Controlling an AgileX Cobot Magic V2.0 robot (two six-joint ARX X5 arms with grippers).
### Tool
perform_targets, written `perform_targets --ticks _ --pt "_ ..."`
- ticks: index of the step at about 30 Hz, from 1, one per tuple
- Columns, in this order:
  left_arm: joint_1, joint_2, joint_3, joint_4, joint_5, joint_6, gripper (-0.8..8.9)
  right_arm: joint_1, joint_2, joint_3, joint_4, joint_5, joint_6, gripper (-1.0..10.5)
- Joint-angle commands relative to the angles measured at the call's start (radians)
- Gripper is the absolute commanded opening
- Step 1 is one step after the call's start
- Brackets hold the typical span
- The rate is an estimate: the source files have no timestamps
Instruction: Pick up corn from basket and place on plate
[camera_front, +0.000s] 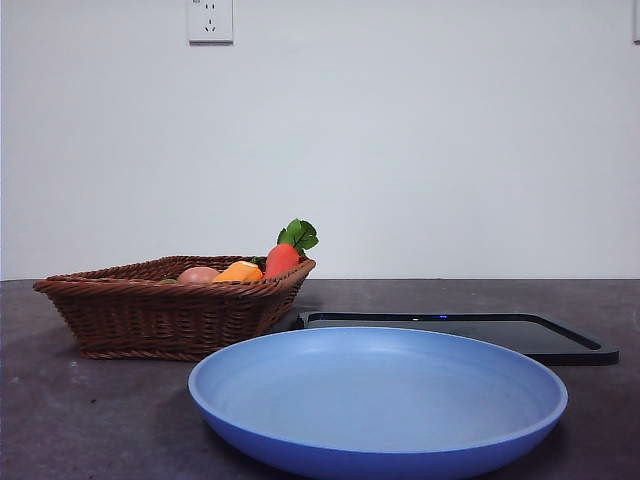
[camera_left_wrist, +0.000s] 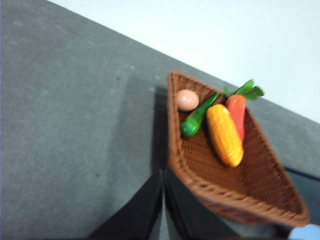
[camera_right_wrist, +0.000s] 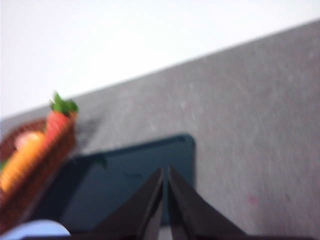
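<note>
The orange-yellow corn lies in the brown wicker basket, between a red carrot and a green vegetable. In the front view only its end peeks over the basket rim at the left. The light-blue plate sits empty in front, right of the basket. My left gripper is shut, held above the table beside the basket's near rim. My right gripper is shut, short of the black tray. Neither arm shows in the front view.
A flat black tray lies behind the plate, right of the basket. A pinkish-tan round item sits in the basket's far corner. The dark grey tabletop extends beyond the basket; a white wall stands behind.
</note>
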Motion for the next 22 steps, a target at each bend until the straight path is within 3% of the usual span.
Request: perform_targets --ticks 1,9,17,22 --pt "0.000 0.021 0.080 -0.032 0.004 -0.011 0.07 0.000 0.016 0.083 -0.032 -0.006 0.022 0.0" --pt "0.000 0.192 0.283 -0.107 0.151 0.020 0.07 0.002 0.199 0.323 -0.214 -0.127 -0.050 0.0" --pt "-0.016 0.408 0.488 -0.285 0.310 0.194 0.07 0.056 0.455 0.518 -0.399 -0.319 -0.249 0.0" --pt "-0.072 0.493 0.556 -0.374 0.336 0.264 0.07 0.127 0.575 0.578 -0.499 -0.333 -0.315 0.0"
